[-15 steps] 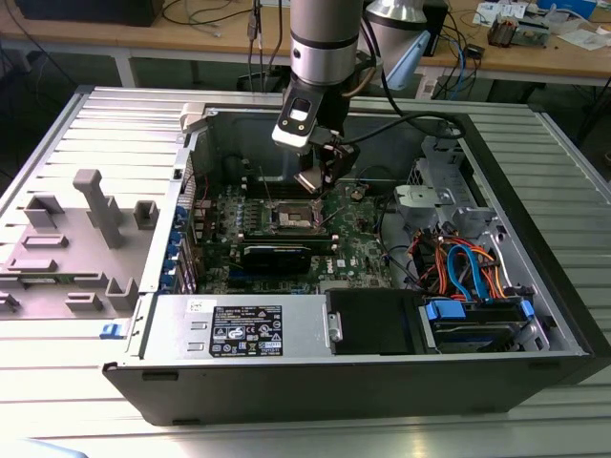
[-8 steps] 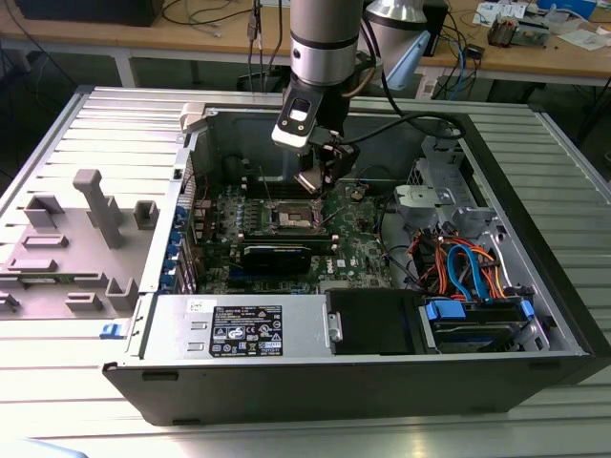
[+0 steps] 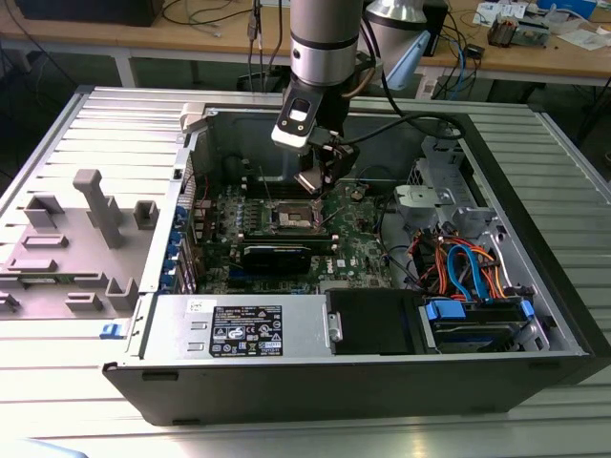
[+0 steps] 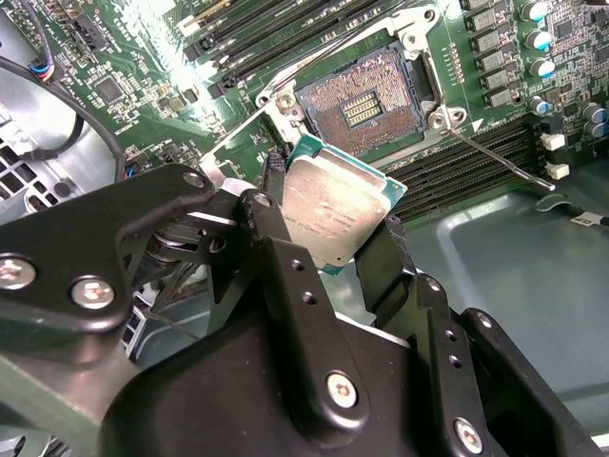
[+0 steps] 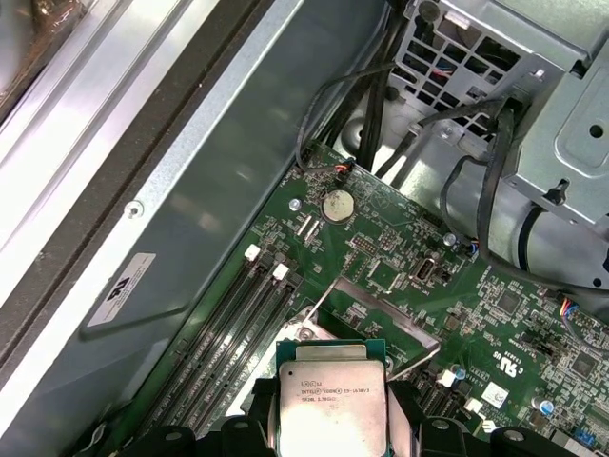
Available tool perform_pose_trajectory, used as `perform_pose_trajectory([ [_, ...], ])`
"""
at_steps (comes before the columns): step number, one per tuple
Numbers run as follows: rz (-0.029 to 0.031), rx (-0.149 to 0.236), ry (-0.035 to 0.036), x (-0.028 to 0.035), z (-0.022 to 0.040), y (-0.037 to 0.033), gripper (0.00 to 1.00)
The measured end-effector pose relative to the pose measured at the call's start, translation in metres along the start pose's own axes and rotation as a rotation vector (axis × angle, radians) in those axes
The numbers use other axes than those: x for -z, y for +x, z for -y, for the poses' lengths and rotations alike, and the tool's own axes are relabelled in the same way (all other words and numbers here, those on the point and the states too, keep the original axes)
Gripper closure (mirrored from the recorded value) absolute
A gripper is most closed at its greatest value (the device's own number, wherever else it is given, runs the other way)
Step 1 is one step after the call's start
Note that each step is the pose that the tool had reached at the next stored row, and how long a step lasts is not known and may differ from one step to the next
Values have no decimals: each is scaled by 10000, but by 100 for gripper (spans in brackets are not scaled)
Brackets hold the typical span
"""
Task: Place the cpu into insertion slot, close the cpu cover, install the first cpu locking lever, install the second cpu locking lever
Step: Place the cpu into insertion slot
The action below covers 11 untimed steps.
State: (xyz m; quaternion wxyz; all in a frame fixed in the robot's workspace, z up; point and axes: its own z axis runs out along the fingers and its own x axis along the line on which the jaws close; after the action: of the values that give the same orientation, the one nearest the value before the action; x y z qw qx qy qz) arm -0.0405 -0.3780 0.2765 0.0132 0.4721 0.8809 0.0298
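Step 1: the claw [image 4: 324, 238] grips the cpu [image 5: 330, 405] above the open insertion slot [image 4: 366, 95]. Seating it demands square alignment.

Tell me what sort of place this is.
Probably a robotics lab or electronics workshop: an open black computer case sits on a ribbed aluminium table, a cable-strewn wooden workbench stands behind, and the black pincer holds a silvery square cpu.
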Motion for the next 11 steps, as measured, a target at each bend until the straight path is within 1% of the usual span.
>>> perform_pose_trajectory([
  [11, 8, -64, 2, -5, 0, 0, 45],
])
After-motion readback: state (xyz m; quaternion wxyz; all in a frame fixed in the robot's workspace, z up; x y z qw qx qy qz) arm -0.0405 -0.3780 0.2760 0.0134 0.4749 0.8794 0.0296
